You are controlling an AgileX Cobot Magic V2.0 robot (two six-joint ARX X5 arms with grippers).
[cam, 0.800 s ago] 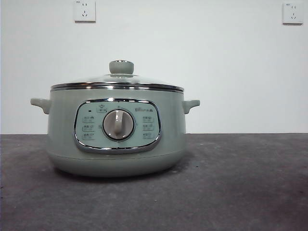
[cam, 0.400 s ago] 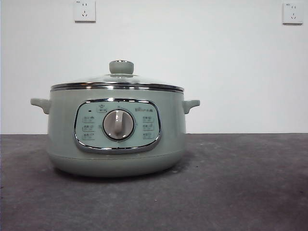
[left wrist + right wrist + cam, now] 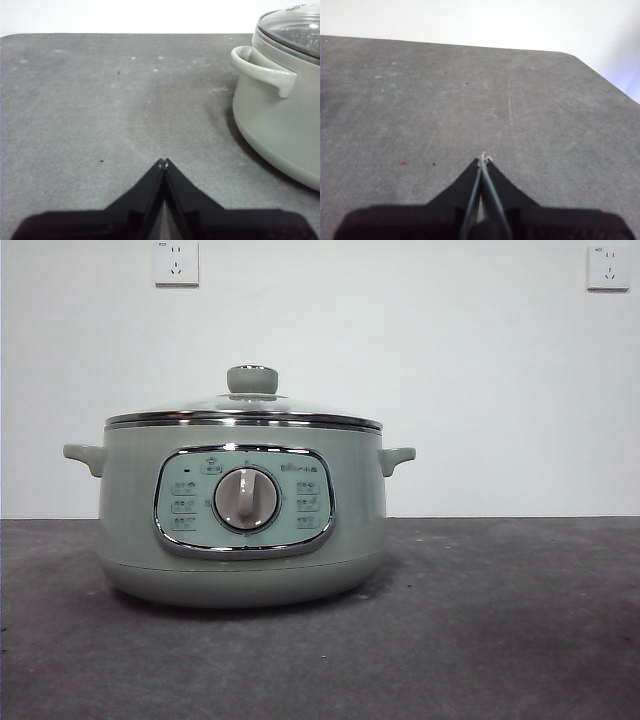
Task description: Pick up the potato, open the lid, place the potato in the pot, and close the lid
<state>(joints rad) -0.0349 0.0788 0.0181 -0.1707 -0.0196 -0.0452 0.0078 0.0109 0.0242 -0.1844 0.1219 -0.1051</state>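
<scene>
The pale green pot stands on the dark table, its dial panel facing the front view. The glass lid with its green knob rests shut on the pot's rim. In the left wrist view one side handle of the pot shows, with the lid on top. My left gripper hovers over bare table beside the pot, jaws shut and empty. My right gripper is shut and empty over bare table, away from the pot. The potato is out of view.
The grey table runs to a white wall with two sockets. In the right wrist view the table's rounded far corner shows.
</scene>
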